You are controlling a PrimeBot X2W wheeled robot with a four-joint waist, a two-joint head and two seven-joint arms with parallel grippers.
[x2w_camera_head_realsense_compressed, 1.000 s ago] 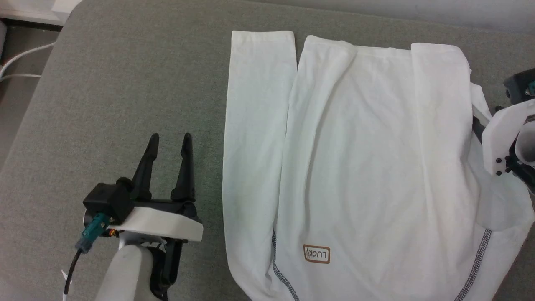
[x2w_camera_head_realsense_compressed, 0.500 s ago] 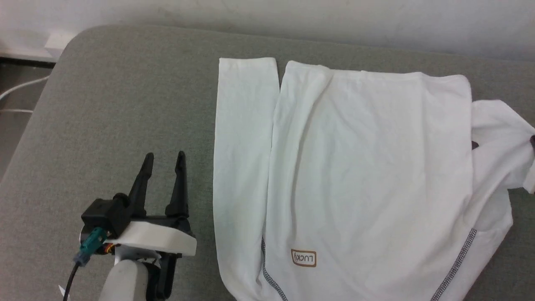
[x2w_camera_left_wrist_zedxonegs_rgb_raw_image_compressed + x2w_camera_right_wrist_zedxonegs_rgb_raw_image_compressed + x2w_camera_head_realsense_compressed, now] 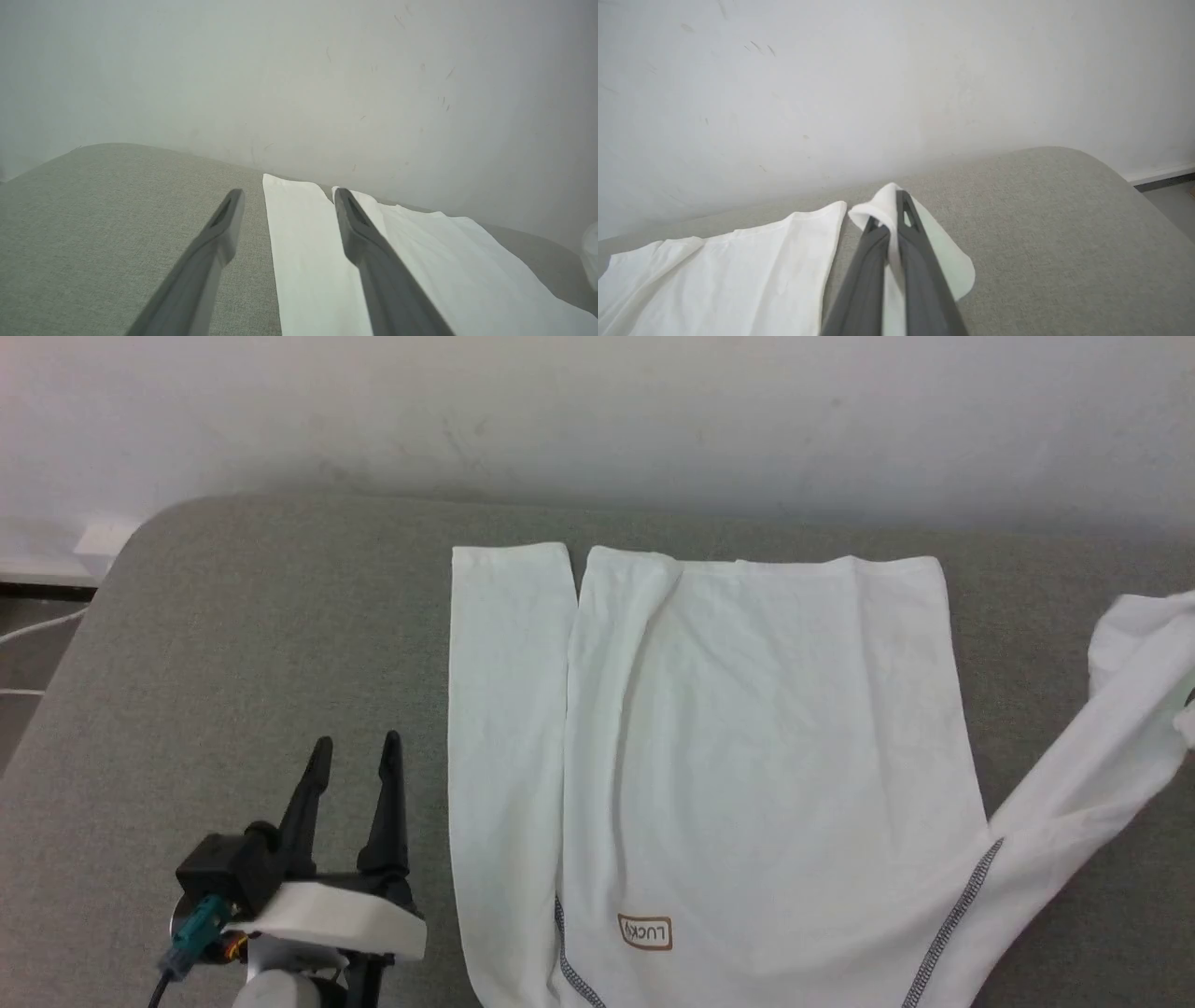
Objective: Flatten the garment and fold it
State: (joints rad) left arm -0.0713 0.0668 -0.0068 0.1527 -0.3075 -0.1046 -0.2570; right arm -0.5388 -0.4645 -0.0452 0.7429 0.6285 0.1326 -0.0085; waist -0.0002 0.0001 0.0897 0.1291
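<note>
The garment point(image 3: 766, 737), a white shirt, lies flat on the grey cushion with its hem toward the wall and its brown "LUCKY" patch point(image 3: 645, 931) near the bottom edge. It has long sleeves. One sleeve point(image 3: 504, 728) lies straight along its left side. The other sleeve point(image 3: 1102, 775) stretches out to the right, with dark zigzag stitching point(image 3: 952, 919) at its shoulder. My right gripper point(image 3: 896, 200) is shut on that sleeve's cuff point(image 3: 878, 210), lifted high above the cushion. My left gripper point(image 3: 357, 739) stands open over bare cushion, just left of the left sleeve point(image 3: 303, 261).
The grey cushion point(image 3: 261, 644) runs back to a white wall point(image 3: 597, 420). Its rounded left corner drops to a floor with white cables point(image 3: 37, 625). The cushion's right end point(image 3: 1111, 177) curves down beyond the held cuff.
The camera has tilted up, bringing the wall into view. My right gripper has drawn the right sleeve off the shirt's body and out to the right. The left gripper has kept its pose.
</note>
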